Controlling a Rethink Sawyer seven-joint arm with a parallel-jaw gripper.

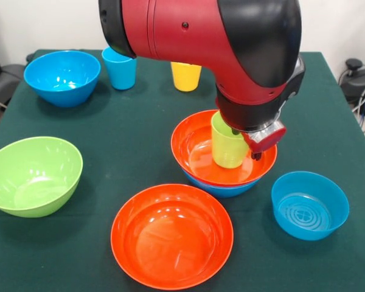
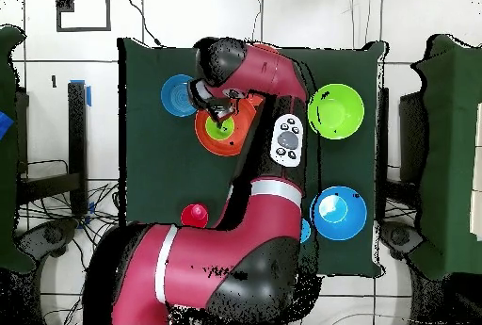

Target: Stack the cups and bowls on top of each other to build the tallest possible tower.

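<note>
The green cup (image 1: pixel 229 144) stands upright in the orange bowl (image 1: pixel 198 152), which nests in a blue bowl (image 1: pixel 222 188). The claw (image 1: pixel 255 149) hangs beside the cup; its grip cannot be told.

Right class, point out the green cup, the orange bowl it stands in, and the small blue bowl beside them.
green cup (image 1: pixel 226 149), front view, its side wall.
orange bowl (image 1: pixel 194 143), front view, its inner wall.
small blue bowl (image 1: pixel 309 207), front view, its inside floor.

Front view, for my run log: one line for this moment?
claw: at green cup | cup: upright in orange bowl | bowl: nested on blue bowl
</note>
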